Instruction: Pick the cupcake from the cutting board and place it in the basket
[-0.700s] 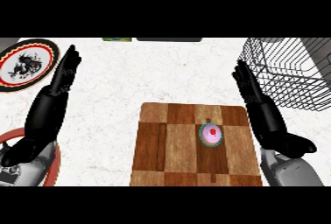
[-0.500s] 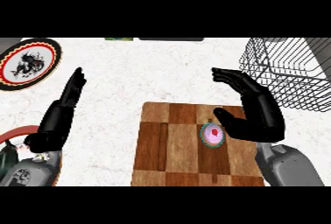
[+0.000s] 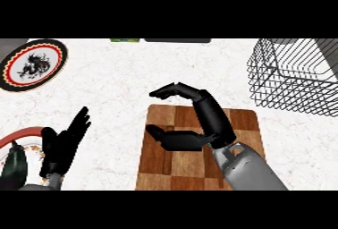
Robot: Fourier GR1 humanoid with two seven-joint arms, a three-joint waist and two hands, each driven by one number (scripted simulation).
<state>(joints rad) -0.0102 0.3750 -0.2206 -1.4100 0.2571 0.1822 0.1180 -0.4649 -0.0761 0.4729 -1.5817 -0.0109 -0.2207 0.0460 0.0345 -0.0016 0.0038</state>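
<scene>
Far left you've got a dragon-print plate [image 3: 33, 65] on the white counter [image 3: 125, 89], with a red-rimmed plate [image 3: 14, 137] below it at the edge. Your left hand [image 3: 61, 148] rests just beside that one, fingers straight and released, holding nothing. The cutting board [image 3: 165, 172] sits centre. Your right hand [image 3: 214, 118] arches over its middle, fingers bent forward and thumb spread wide below them in an unclenched C, grasping nothing visible. The hand blocks the cupcake, so you can't tell its spot or look. The wire basket [image 3: 290, 89] stands far right, apart from the board.
</scene>
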